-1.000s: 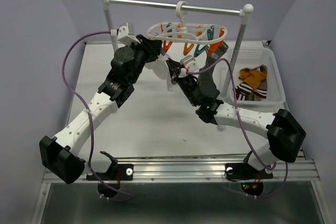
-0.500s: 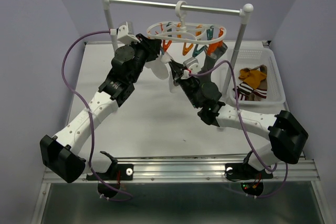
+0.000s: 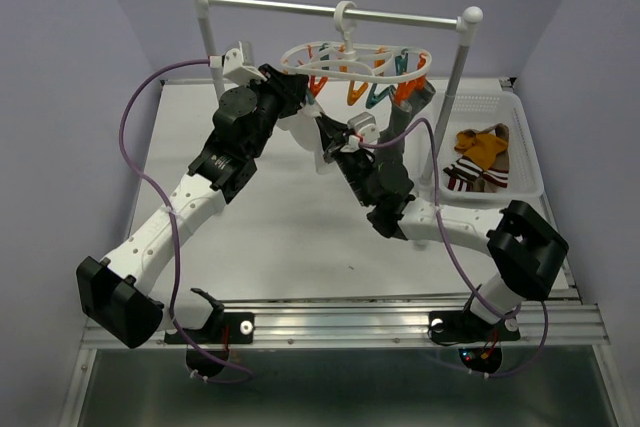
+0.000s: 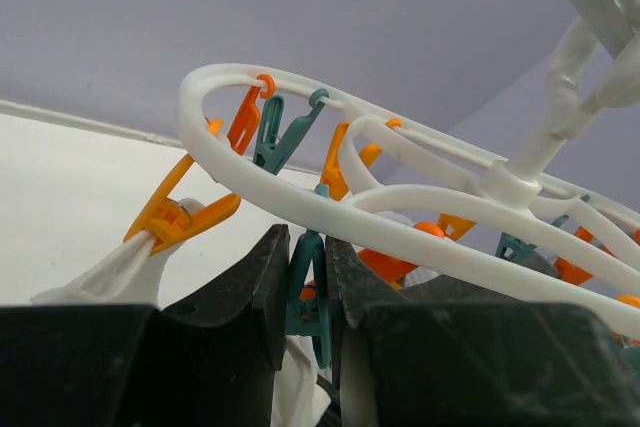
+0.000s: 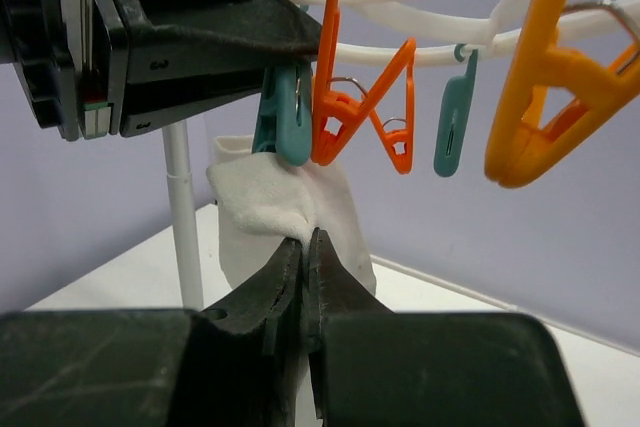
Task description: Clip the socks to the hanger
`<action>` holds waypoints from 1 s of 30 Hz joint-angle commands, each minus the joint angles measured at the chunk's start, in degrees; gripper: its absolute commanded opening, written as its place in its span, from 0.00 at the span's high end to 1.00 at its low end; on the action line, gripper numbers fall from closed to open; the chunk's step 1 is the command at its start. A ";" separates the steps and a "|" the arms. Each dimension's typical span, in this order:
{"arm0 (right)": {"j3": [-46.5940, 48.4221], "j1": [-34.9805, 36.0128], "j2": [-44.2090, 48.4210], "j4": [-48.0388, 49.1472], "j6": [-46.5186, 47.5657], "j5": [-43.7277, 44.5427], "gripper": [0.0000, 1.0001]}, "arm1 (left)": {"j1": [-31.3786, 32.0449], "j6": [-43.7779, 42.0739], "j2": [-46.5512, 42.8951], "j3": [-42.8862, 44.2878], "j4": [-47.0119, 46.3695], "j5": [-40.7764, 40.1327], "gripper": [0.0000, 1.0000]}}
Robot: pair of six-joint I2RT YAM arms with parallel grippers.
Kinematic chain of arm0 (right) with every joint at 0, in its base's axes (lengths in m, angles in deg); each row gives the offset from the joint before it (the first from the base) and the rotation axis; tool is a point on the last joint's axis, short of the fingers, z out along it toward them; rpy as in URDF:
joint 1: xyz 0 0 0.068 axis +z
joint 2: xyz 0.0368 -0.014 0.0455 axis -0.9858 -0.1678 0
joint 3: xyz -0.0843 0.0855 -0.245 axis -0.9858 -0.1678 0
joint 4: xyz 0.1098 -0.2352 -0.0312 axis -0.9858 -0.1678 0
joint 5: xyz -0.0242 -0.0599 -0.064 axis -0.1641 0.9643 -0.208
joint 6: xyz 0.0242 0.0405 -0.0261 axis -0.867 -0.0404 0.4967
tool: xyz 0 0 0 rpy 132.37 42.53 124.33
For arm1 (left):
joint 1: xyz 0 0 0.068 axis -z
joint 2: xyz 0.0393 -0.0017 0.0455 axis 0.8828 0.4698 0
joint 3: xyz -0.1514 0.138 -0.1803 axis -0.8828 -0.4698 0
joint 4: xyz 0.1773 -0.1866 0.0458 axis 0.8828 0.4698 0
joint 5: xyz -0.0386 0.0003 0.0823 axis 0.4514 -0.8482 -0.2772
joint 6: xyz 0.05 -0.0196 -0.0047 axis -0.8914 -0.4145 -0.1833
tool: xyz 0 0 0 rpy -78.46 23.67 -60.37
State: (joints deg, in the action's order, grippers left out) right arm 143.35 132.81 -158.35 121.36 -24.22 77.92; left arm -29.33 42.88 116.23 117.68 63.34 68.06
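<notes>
While the left gripper (image 4: 308,252) pinches a teal clip (image 4: 306,312) on the hanger (image 4: 420,197), the right gripper (image 5: 306,247) pinches a white sock (image 5: 265,197).
That clip hangs just above the right gripper.

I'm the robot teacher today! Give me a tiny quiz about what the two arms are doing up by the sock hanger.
1. True or false: the left fingers are squeezing a teal clip that hangs from the hanger.
2. What are the right fingers pinching? A) a white sock B) a striped sock C) nothing at all
3. Fill in the word: the other socks lie in a white ____ on the right of the table.

Key: 1 true. 2 A. 3 basket.
</notes>
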 commanded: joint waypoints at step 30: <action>3.98 -0.52 -2.31 4.16 -7.87 11.09 0.96 | 0.05 3.51 0.66 4.10 -2.30 -2.42 1.00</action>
State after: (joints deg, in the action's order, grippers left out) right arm 141.93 132.81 -160.54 126.37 -28.16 84.50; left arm -29.31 45.35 116.53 118.86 63.43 66.88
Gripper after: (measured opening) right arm 0.067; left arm 0.273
